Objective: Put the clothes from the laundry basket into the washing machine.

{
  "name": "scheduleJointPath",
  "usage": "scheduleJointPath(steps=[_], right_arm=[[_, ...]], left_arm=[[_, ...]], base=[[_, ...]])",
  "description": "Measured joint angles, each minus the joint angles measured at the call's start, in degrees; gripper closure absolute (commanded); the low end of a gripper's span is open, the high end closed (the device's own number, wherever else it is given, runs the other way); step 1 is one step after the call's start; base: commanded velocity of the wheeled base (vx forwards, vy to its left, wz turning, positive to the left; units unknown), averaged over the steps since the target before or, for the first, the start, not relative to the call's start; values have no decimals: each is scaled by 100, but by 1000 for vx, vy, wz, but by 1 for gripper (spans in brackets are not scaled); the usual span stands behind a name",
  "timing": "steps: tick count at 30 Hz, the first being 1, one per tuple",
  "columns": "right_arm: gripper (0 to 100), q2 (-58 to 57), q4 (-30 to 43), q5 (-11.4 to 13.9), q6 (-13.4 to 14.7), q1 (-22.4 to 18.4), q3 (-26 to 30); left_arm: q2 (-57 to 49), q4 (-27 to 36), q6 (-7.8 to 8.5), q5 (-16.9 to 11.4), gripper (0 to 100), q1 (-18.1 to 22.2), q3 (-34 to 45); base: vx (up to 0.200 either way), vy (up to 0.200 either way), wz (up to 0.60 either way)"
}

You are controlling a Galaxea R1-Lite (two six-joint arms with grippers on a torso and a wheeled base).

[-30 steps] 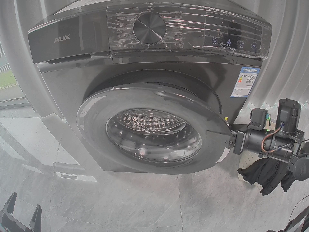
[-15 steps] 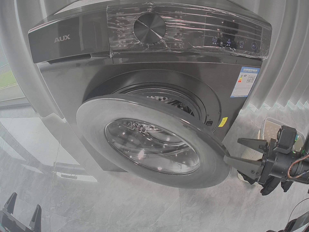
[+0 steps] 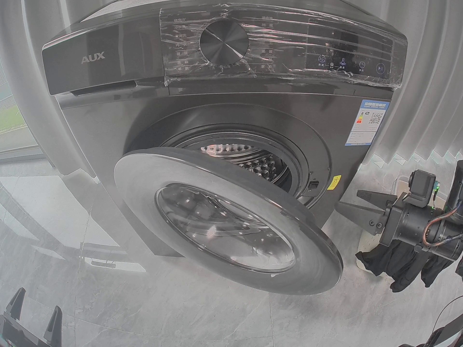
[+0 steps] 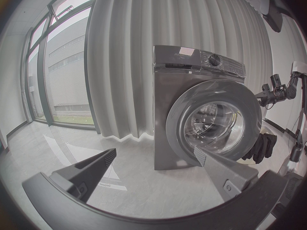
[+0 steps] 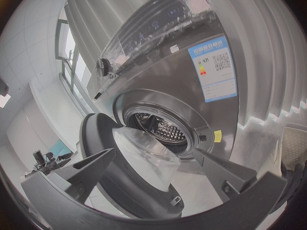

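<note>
Right pincer: open and empty, hanging just right of the door edge and no longer touching it; a second ago it was at that edge, pulling.
Left pincer: open and empty, low at the near left, well apart from the washing machine; no move seen.
Door: has swung from almost shut to about half open, hinged on the left, with its free edge out toward the near right.
Drum: its mouth now shows behind the door; I can see nothing inside.
Clothes: a dark bundle draped over the rim of the basket, on the floor right of the machine, beneath the right arm.
Meaning: opening looks unfinished and loading has not begun. The way to the drum from the right seems free, though a wider door would ease it.
Next: likely back to the door to open it wider.
</note>
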Motion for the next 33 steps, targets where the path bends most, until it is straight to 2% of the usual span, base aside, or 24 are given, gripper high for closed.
scheduleJointPath(steps=[9, 17, 21, 27, 30, 33], right_arm=[[0, 369, 2, -55, -27, 430, 69], [0, 272, 43, -33, -38, 1051, 455], [0, 46, 22, -30, -7, 1211, 603], [0, -20, 0, -79, 134, 841, 483], [0, 156, -20, -224, 184, 692, 356], [0, 402, -68, -384, 224, 646, 251]], left_arm=[[0, 0, 6, 0, 0, 0, 0], [0, 4, 9, 0, 0, 0, 0], [0, 0, 9, 0, 0, 0, 0], [0, -2, 5, 0, 0, -2, 0], [0, 0, 2, 0, 0, -2, 0], [0, 0, 2, 0, 0, -2, 0]], base=[[0, 0, 0], [0, 0, 0], [0, 0, 0], [-167, 0, 0], [-200, 0, 0], [0, 0, 0]])
